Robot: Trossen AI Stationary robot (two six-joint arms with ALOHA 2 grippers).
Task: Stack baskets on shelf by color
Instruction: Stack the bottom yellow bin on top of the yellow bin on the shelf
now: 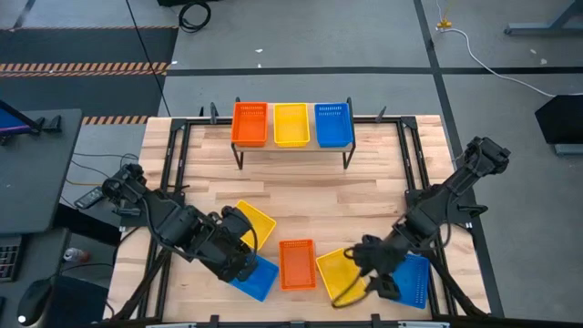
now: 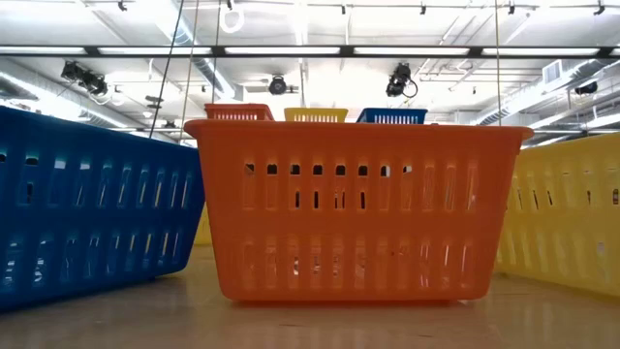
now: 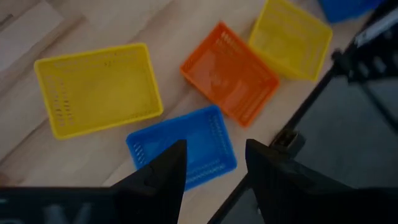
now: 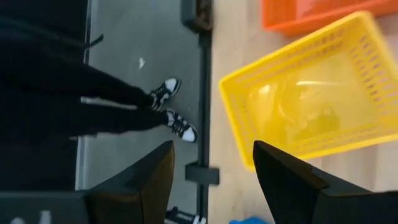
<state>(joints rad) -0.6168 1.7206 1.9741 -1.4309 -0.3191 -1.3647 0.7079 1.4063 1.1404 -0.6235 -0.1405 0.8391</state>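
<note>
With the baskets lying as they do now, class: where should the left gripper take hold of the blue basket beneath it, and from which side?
Probably from above, on a rim wall. The blue basket lies flat and open-side up below the open left gripper, and its thin upright rim suits one finger inside and one outside.

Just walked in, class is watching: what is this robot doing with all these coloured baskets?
It is sorting baskets by colour onto the shelf, where orange, yellow and blue ones already sit. Five more lie at the table's near edge. The left end effector hangs open above a blue basket; the right end effector is open beside a yellow basket. Neither holds anything.
</note>
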